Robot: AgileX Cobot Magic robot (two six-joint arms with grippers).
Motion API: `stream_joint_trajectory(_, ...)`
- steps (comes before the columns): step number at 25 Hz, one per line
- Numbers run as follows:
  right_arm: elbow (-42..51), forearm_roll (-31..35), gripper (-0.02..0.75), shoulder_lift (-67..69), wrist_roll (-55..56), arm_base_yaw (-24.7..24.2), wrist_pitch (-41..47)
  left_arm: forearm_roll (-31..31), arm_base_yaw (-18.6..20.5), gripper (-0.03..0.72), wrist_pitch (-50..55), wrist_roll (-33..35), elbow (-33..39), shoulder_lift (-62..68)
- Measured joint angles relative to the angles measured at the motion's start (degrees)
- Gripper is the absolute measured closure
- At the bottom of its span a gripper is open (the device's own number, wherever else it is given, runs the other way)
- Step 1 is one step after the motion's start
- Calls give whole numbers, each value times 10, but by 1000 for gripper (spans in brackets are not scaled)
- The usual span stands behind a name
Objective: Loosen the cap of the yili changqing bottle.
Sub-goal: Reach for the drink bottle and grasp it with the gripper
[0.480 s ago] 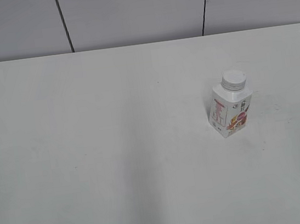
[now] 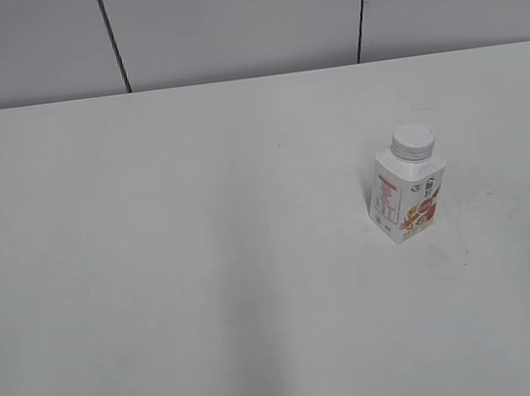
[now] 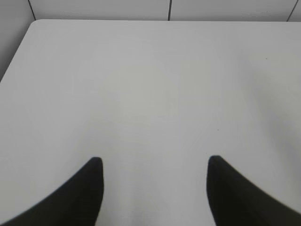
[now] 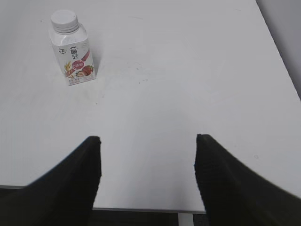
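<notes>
The yili changqing bottle [image 2: 405, 196] stands upright on the right part of the white table, its white cap [image 2: 411, 141] screwed on top. It also shows in the right wrist view [image 4: 74, 57], far to the upper left, with the cap [image 4: 64, 20] on. My right gripper [image 4: 148, 141] is open and empty near the table's front edge, well short of the bottle. My left gripper [image 3: 154, 162] is open and empty over bare table. Neither gripper shows in the exterior view.
The white table [image 2: 205, 264] ends at a grey panelled wall [image 2: 241, 16] at the back. Its front edge [image 4: 141, 209] and right edge show in the right wrist view. Its left rear corner [image 3: 33, 23] shows in the left wrist view.
</notes>
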Motion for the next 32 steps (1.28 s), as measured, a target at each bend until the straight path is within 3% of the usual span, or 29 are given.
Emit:
stream_joint_trajectory(21, 0, 0, 239, 0, 0, 0, 0, -3, -3, 256, -13, 13, -11, 2)
stream_joint_trajectory(32, 0, 0, 239, 0, 0, 0, 0, -92, -23, 256, -257, 129, -86, 224)
